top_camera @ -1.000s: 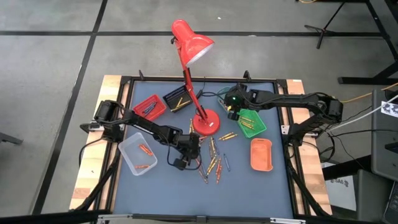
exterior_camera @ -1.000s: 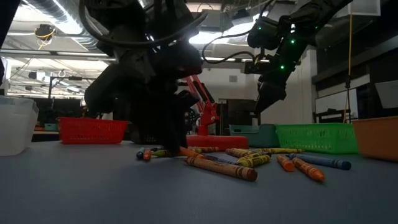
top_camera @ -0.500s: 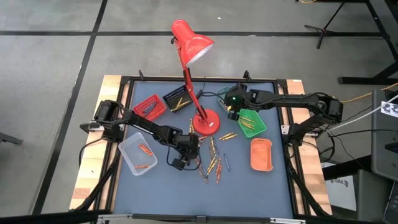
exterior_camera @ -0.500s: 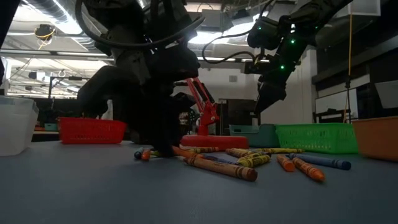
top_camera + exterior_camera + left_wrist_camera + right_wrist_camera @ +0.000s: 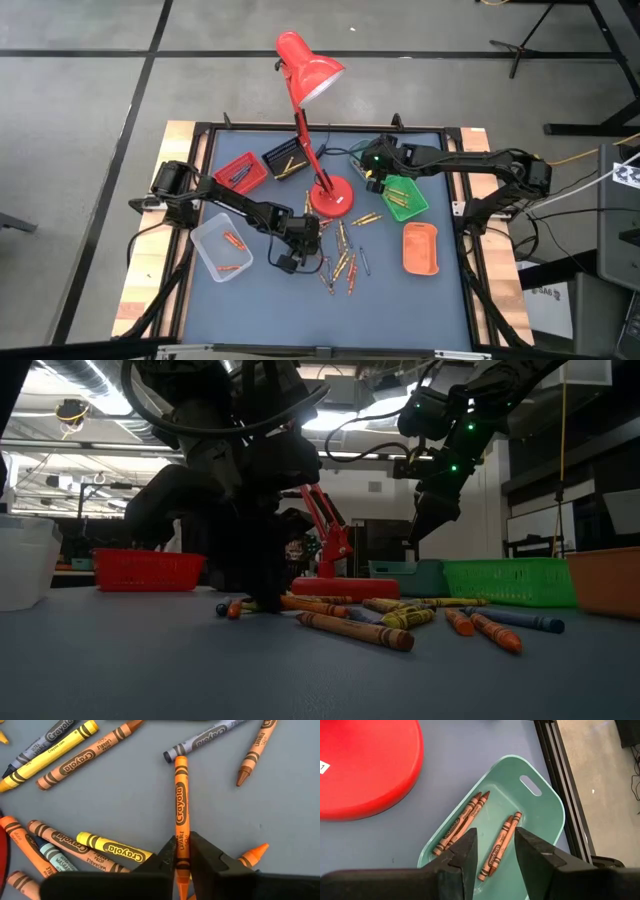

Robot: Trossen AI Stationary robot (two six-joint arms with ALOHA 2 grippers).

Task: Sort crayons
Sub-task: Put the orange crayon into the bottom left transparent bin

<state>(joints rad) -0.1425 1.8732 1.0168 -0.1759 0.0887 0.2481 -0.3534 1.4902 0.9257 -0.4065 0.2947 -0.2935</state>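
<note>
Loose crayons lie scattered on the blue-grey table in front of the red lamp's base. My left gripper is down among them at the pile's left side, shut on an orange crayon that lies flat. My right gripper hangs open at the far right above a teal tray. Several brown crayons lie in that tray, and nothing is between the fingers. My left gripper pinches the orange crayon between its two fingers, on the wrapped sides close to one end. The fingers slant down from the table's left, and the crayon runs on lengthwise away from them. It lies flat on the table, its far end beside a grey crayon.
Small trays ring the work area: red and black at the far left, a clear one at the near left, green and orange at the right. The lamp's arm leans over the middle.
In the low view the left gripper's dark bulk has settled a little lower over the pile. The orange crayon at its tips has swung on the table and now lies nearly level across the picture. The right arm has kept still.
</note>
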